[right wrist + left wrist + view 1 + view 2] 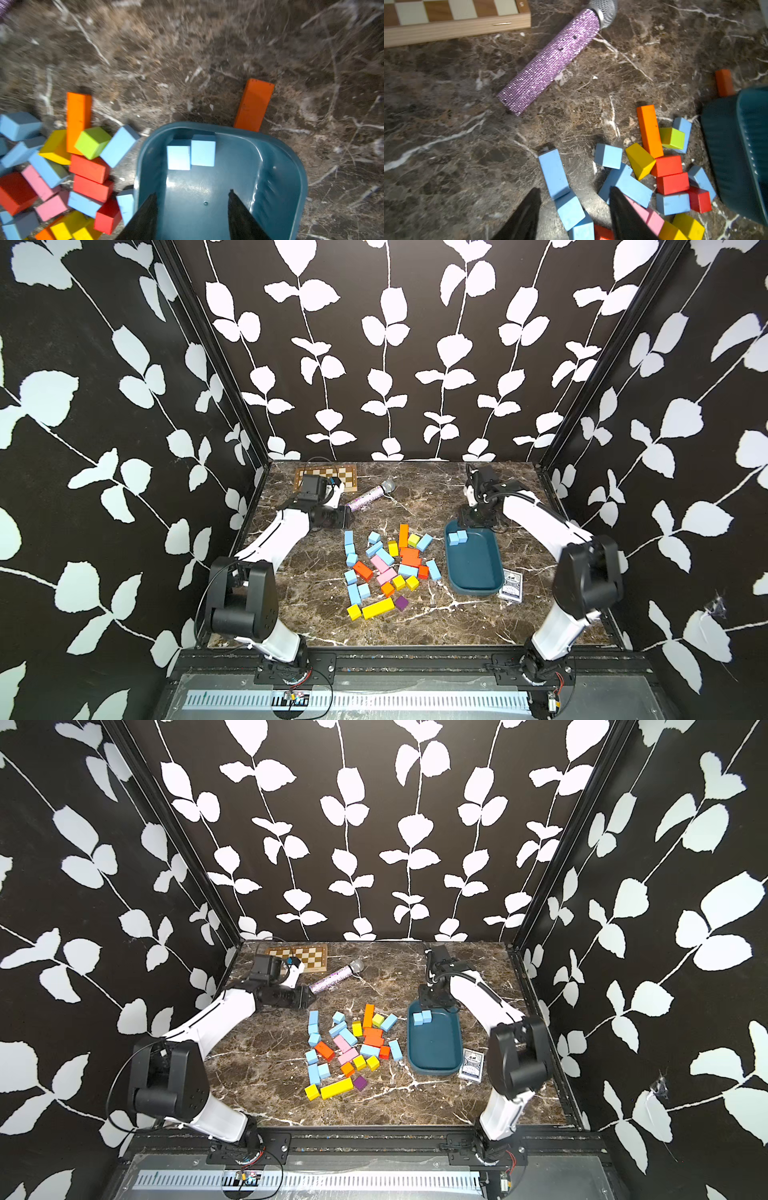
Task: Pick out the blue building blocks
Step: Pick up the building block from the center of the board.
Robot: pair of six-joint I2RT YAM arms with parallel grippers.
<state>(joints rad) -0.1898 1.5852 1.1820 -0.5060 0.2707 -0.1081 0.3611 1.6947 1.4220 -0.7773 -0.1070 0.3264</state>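
Light-blue blocks, cubes and bars, scattered lying flat, two cubes touching inside teal tray.

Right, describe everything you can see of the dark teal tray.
The dark teal tray is a rounded-rectangular dish, glossy like plastic, with a raised rim and ribbed inner walls. It lies flat on the marble table beside the block pile. Two blue building blocks sit side by side at its far end; the rest is bare. A card deck lies by its near corner. The right gripper hovers over it, fingers apart.
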